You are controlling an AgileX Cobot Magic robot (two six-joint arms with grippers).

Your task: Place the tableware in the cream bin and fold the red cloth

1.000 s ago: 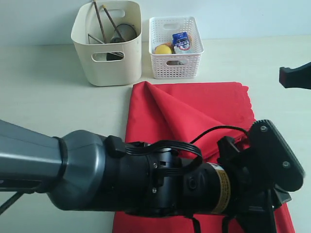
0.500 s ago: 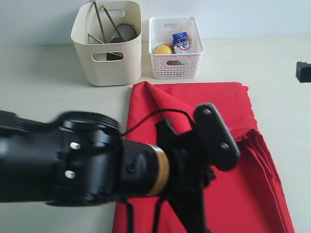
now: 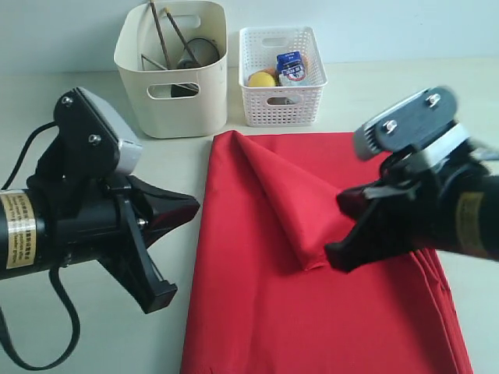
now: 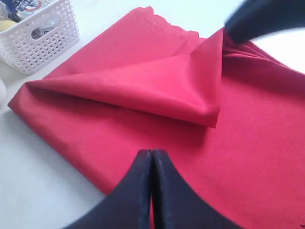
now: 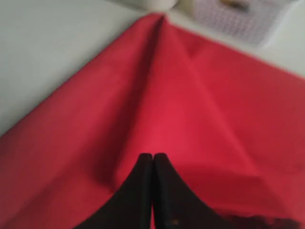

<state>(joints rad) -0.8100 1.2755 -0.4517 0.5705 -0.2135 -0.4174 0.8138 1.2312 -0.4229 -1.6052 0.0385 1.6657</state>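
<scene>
Centre to lower right of exterior view: red cloth [image 3: 257, 312] on bench [image 3: 390, 93], one flap folded over middle. Upper left: cream bin [image 3: 175, 113] holding chopsticks [image 3: 160, 35], white basket [image 3: 281, 101] beside. Left claw [image 4: 152, 155] fingers pressed together, empty, left of cloth. Right claw [image 5: 153, 157] fingers together, over cloth's right part.

readable text: none | left arm label [image 3: 15, 230]: too small | carton [image 3: 291, 66] print: blurred

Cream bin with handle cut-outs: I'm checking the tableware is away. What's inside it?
Two dark brown chopsticks lean out of the tall cream plastic bin, beside a steel cup. Its solid walls hide whatever lies lower.
</scene>
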